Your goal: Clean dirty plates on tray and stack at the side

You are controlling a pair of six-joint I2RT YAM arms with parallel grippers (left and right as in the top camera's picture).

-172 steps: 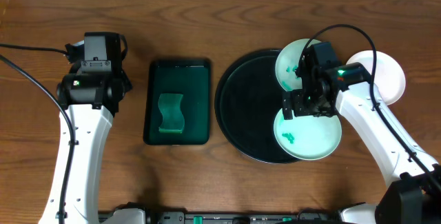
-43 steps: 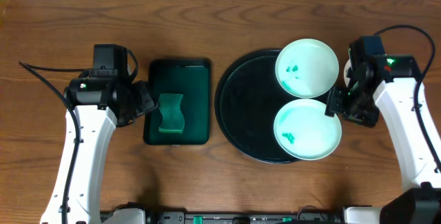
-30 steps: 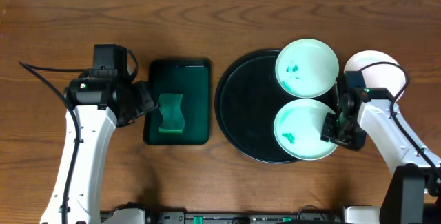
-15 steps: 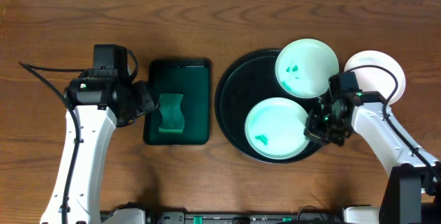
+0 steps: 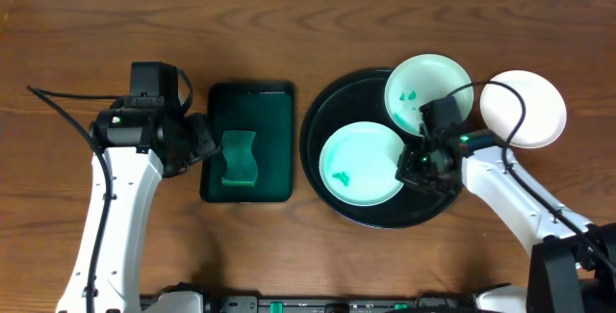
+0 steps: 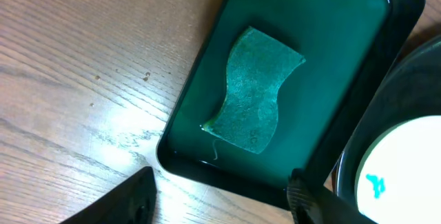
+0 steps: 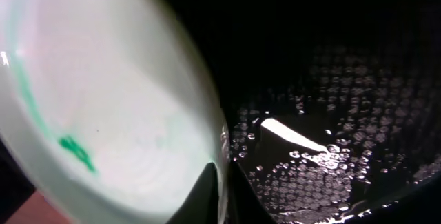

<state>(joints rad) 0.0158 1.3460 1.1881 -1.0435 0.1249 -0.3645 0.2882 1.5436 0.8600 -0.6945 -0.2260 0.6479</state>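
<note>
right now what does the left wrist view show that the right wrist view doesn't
Only the left wrist: the sponge lying in the green tray on the wooden table, with the left gripper open. Only the right wrist: the right gripper closed on the rim of the smeared plate, and wet droplets on the black tray. Both: that plate and that tray.

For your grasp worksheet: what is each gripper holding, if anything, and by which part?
The right gripper pinches the nearer plate by its rim, on that arm's side; the left gripper, open, holds nothing.
</note>
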